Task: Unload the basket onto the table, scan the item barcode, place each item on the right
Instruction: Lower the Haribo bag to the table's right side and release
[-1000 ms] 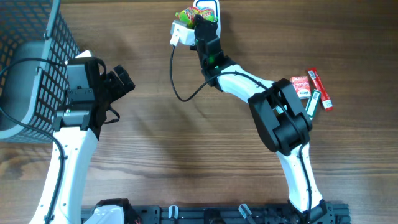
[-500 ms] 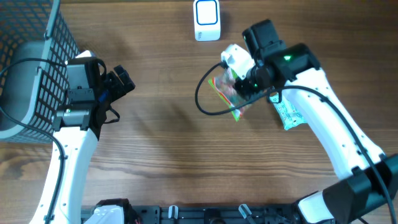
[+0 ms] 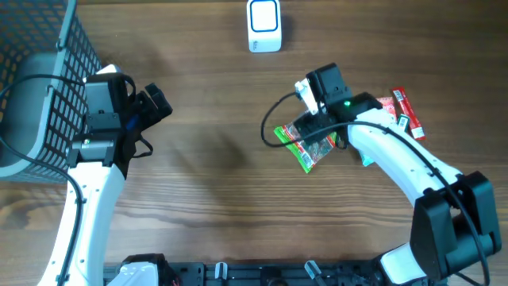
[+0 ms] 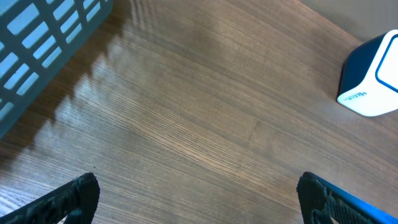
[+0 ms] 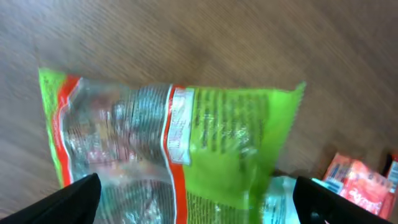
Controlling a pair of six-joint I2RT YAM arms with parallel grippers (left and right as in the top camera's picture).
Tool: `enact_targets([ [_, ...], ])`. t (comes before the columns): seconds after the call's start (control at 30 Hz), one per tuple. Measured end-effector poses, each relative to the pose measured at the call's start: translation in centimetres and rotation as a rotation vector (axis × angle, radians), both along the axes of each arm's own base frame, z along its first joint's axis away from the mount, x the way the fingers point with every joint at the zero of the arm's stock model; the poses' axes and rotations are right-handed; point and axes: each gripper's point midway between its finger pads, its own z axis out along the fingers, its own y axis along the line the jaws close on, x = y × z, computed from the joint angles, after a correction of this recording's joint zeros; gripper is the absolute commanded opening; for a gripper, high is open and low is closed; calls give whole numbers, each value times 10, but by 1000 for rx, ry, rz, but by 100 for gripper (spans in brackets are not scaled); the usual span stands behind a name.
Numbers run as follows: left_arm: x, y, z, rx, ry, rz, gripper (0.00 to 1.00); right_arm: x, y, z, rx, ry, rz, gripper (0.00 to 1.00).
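The item, a green and orange snack bag (image 3: 305, 148) with a clear window, lies flat on the wooden table right of centre. It fills the right wrist view (image 5: 186, 137), printed side up. My right gripper (image 3: 316, 131) (image 5: 199, 200) hangs just above the bag, jaws wide open with a finger on either side and no grip on it. A white and blue barcode scanner (image 3: 263, 25) (image 4: 372, 81) stands at the far edge. Over bare wood at the left, my left gripper (image 3: 159, 105) (image 4: 199, 196) is open and holds nothing.
A grey wire basket (image 3: 36, 71) (image 4: 37, 43) stands at the far left beside the left arm. Red packets (image 3: 397, 107) (image 5: 354, 180) and a pale teal packet (image 3: 367, 156) (image 5: 283, 202) lie just right of the bag.
The right arm carried the bag from the scanner back toward the right-middle of the table. Its jaws, shut on the bag before, have now opened and let it go. The left arm has not moved.
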Motion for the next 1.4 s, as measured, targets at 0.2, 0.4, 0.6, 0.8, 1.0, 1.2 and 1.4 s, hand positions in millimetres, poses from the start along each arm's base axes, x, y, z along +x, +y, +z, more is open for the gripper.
enact_targets([
  [0.2,0,0,0,0,0,0,100,-24,22,12,185,145,-131,56],
  [0.4,0,0,0,0,0,0,100,-46,14,-21,204,219,-284,68],
  [0.6,0,0,0,0,0,0,100,-44,10,-54,201,153,-243,84],
  [0.8,0,0,0,0,0,0,100,-21,20,-11,207,84,-161,100],
  [1.0,0,0,0,0,0,0,100,-6,26,22,255,-6,-150,100],
  [1.2,0,0,0,0,0,0,100,-6,26,22,255,-6,-150,100],
  [1.4,0,0,0,0,0,0,100,-6,26,22,255,-6,-150,100],
])
